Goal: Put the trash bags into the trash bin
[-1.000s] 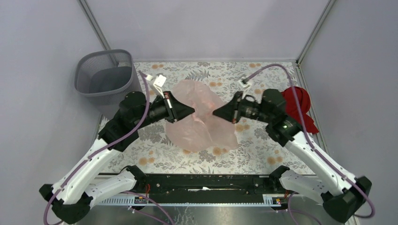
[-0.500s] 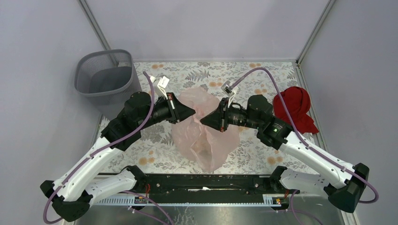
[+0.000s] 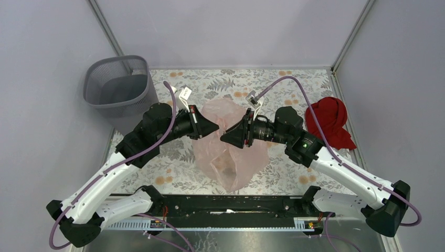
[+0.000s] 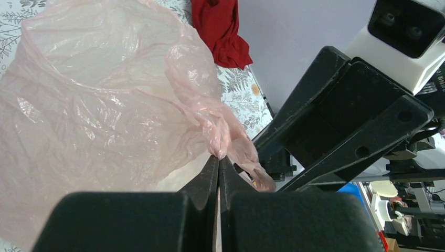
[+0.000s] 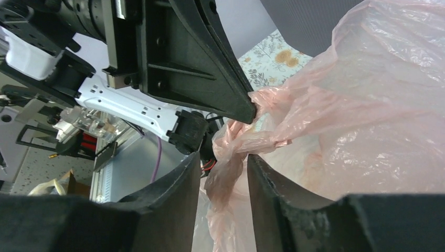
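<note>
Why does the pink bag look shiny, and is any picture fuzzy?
Left wrist view: light gleams off the pink bag's wrinkles; the left gripper's fingers, close up, look soft. Right wrist view: the bag glows pale where light passes through. Top view: even light, faint shadows, nothing fuzzy.

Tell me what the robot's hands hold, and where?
The left gripper pinches the pink trash bag by its bunched rim. The right gripper straddles that bunch; grip unclear.

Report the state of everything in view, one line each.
Translucent pale-pink plastic bag: lifted, hanging crumpled between the grippers.
Rectangular dark-grey wire-mesh bin: upright, looks empty.
Red cloth bundle: crumpled, untouched.
Left gripper: shut on the bag's edge.
Right gripper: jaws apart, a bag fold between them.
</note>
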`<state>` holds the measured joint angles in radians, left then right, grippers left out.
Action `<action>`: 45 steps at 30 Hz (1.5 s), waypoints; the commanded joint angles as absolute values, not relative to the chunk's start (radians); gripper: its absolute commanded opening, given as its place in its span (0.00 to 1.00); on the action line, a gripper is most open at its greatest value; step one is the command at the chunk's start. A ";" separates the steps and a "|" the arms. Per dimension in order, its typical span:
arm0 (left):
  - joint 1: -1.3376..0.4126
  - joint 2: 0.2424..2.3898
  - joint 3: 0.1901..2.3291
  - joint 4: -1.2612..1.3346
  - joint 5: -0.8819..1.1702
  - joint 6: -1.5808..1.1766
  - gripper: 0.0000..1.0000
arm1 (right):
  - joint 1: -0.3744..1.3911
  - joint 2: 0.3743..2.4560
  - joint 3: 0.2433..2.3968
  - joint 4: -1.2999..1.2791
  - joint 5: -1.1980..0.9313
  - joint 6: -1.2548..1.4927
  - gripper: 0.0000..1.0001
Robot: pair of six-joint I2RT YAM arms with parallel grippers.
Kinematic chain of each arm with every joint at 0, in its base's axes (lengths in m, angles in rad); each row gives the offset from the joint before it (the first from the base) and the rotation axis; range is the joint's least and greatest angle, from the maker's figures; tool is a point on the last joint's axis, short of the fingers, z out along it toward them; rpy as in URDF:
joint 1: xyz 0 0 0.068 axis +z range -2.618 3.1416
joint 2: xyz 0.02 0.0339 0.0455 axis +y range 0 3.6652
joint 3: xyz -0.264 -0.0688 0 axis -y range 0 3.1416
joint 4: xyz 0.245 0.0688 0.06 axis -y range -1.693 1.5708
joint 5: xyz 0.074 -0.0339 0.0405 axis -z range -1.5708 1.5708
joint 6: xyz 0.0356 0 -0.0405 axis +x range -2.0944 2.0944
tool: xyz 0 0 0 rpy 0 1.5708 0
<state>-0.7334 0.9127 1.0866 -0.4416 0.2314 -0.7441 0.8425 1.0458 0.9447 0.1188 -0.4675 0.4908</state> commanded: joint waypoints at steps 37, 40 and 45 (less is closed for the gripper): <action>-0.598 1.249 1.745 -0.801 -0.969 -0.160 0.99 | 0.909 0.694 0.897 -0.232 0.109 0.342 0.00; -0.427 1.378 1.799 -0.797 -0.819 -0.153 0.99 | 0.908 0.659 0.907 -0.271 0.114 0.327 0.00; -0.326 1.560 1.868 -0.786 -0.798 -0.158 0.99 | 0.908 0.623 0.952 -0.372 0.158 0.332 0.00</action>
